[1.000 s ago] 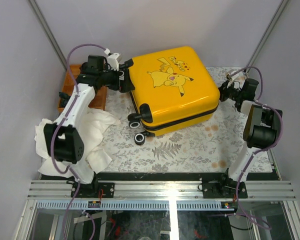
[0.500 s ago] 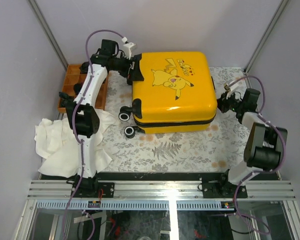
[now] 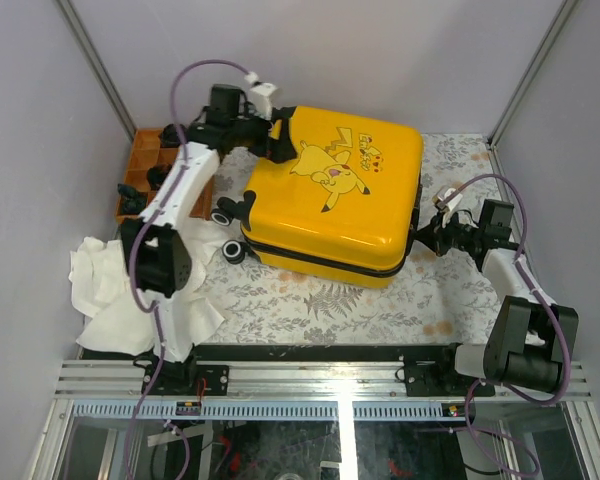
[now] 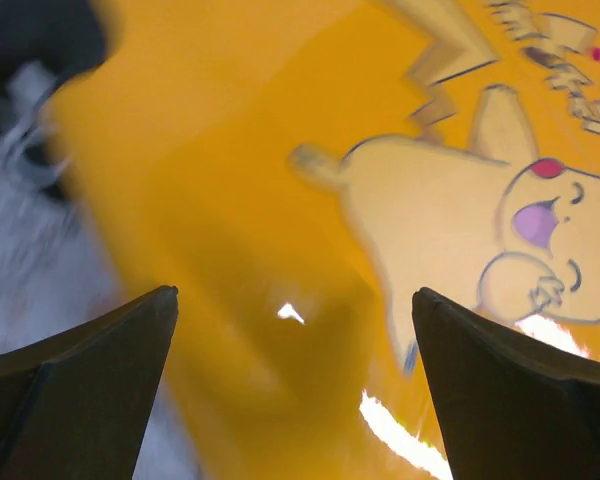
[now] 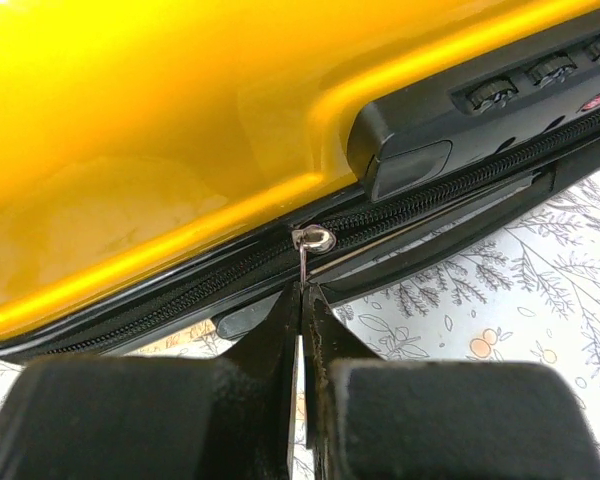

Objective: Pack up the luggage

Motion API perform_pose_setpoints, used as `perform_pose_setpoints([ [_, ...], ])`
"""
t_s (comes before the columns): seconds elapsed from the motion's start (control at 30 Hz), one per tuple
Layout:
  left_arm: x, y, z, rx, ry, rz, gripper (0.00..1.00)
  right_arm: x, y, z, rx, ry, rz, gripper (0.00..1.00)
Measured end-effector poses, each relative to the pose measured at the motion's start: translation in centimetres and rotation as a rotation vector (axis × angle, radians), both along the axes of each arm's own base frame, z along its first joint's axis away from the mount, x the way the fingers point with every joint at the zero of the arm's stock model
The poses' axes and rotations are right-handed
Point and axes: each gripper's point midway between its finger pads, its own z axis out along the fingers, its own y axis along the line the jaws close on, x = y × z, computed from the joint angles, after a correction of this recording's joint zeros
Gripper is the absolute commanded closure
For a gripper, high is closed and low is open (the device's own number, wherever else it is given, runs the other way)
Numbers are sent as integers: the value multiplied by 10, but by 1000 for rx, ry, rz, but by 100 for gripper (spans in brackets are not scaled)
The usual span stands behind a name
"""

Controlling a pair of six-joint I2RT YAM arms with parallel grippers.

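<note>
The tray (image 3: 146, 137) at far left holds small dark things, too small to tell. The left gripper (image 3: 283, 138) hangs wide open over the far left corner of the luggage (image 3: 350, 215), gripping nothing. The luggage lies shut mid-table, print up, wheels (image 3: 234, 250) leftward, long axis roughly left to right. Since a moment ago it has swung clockwise, its right end nearer. The right gripper (image 3: 418, 243) is clamped on the zipper pull (image 5: 310, 240).

One suitcase (image 3: 330, 200), two wheels (image 3: 233, 250) showing on it, one zip pull (image 5: 313, 238), one orange tray (image 3: 145, 170), one white cloth (image 3: 105, 290), two arms (image 3: 185, 180), one desk (image 3: 380, 300)
</note>
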Motion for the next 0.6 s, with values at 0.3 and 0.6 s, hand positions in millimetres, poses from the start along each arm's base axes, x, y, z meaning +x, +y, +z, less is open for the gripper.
perform_pose_setpoints([
  [0.3, -89, 129, 44, -46, 117, 608, 0, -4, 6, 0, 17, 9, 23, 100],
  [0.6, -161, 169, 29, -139, 288, 919, 0, -4, 5, 0, 6, 10, 27, 100],
])
